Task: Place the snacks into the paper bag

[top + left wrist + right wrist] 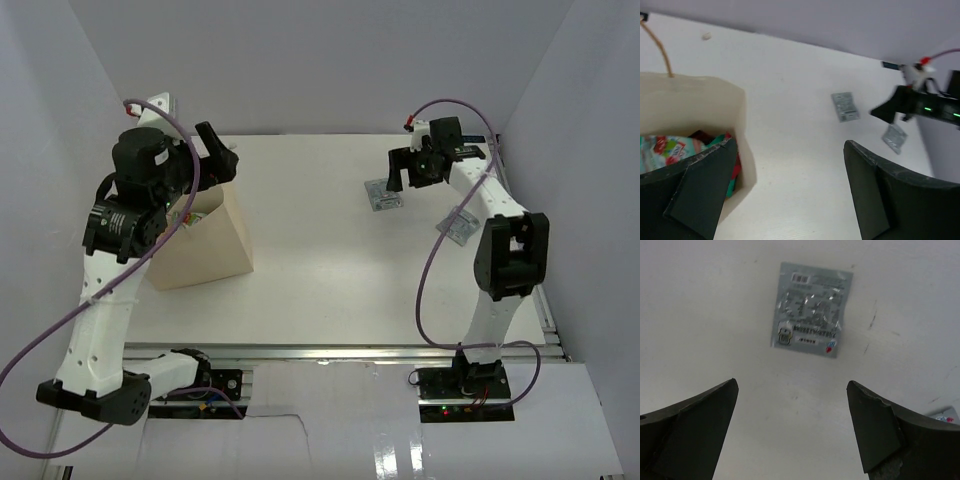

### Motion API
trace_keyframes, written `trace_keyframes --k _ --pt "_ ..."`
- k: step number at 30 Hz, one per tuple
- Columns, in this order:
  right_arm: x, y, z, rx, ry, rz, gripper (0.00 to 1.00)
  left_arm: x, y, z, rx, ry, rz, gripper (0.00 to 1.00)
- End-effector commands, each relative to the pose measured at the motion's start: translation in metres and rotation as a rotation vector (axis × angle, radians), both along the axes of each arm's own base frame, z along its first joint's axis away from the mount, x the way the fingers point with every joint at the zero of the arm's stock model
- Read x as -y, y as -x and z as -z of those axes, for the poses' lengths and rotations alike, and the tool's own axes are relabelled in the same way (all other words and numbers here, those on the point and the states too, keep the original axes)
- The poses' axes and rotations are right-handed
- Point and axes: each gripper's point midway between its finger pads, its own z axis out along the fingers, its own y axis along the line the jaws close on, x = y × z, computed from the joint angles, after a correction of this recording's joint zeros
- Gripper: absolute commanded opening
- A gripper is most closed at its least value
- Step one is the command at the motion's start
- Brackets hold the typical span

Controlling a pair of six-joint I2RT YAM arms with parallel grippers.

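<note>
The beige paper bag [205, 240] stands open at the table's left. In the left wrist view the bag [695, 100] holds a teal-green packet [665, 149] and something red [735, 167]. My left gripper [220, 155] is open and empty above the bag's far right rim; it also shows in the left wrist view [789, 145]. A silver-grey packet [383, 195] lies flat on the table at the back right. My right gripper [405, 178] hovers open and empty just above it, with the packet [811, 307] ahead of the fingertips [725, 392]. A second silver packet [458, 225] lies by the right arm.
The second silver packet shows only as a corner at the right edge of the right wrist view [946, 417]. The left wrist view shows both silver packets [845, 106] [894, 137] and the right gripper [900, 102]. Grey walls enclose the table on three sides.
</note>
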Motion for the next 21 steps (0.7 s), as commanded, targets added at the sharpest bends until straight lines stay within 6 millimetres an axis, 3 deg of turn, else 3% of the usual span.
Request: trace_keyframes --k 1,6,7,8,12,21 --pt "0.009 -0.045 0.012 0.009 0.073 0.247 0.95 0.036 0.028 -0.059 0.237 0.104 0.249 0.98" --pt "0.004 -0.080 0.045 -0.007 0.093 0.321 0.93 0.055 0.045 -0.090 0.325 0.234 0.347 0.98" --pt "0.004 -0.084 0.056 -0.021 0.101 0.325 0.93 0.057 0.045 -0.092 0.328 0.251 0.352 0.98" --pt "0.003 -0.091 0.051 -0.003 0.098 0.329 0.93 0.059 0.046 -0.094 0.341 0.269 0.363 0.98" --pt "-0.001 -0.103 0.065 -0.008 0.097 0.321 0.93 0.063 0.044 -0.092 0.346 0.333 0.364 0.98" --pt "-0.023 -0.084 0.106 -0.119 0.072 0.249 0.96 0.068 0.033 -0.083 0.322 0.383 0.355 0.98"
